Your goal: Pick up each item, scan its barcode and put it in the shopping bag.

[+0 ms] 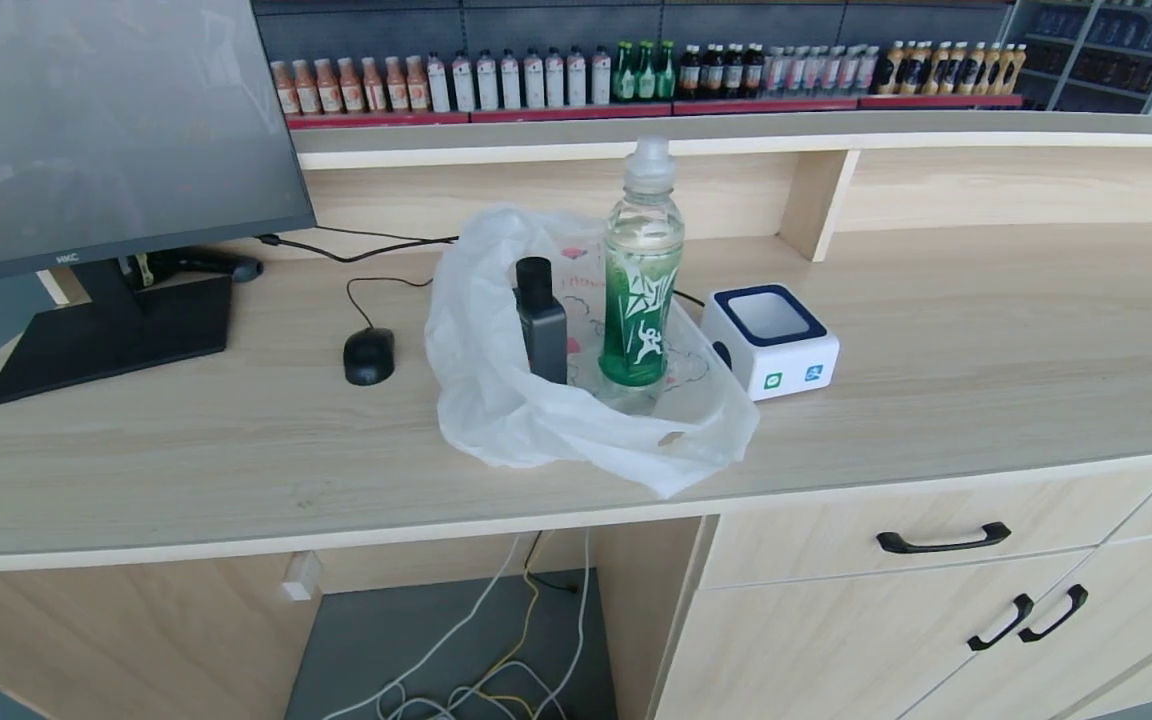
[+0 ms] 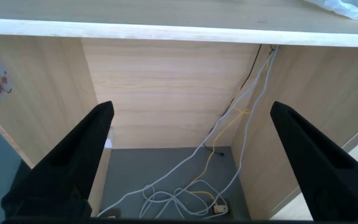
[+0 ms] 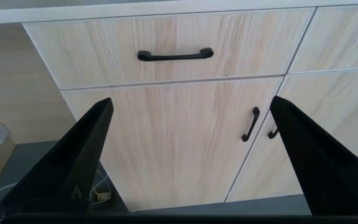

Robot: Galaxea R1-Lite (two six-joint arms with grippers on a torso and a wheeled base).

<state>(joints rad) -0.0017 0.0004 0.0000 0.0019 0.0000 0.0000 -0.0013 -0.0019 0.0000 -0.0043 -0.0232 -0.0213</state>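
Bottle [image 1: 642, 290]: clear plastic, green label, upright in the shopping bag [image 1: 496, 400] on the counter [image 1: 936, 330], above both claws. Probably weighty, smooth and stiff; grip mid-body. Bag thin, limp. Left claw [image 2: 191, 109] and right claw [image 3: 191, 102]: spread wide, empty, below the counter edge.

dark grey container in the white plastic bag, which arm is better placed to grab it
Probably left: the left gripper hangs open below the white plastic bag's edge, while the right gripper faces the wooden drawer farther aside.
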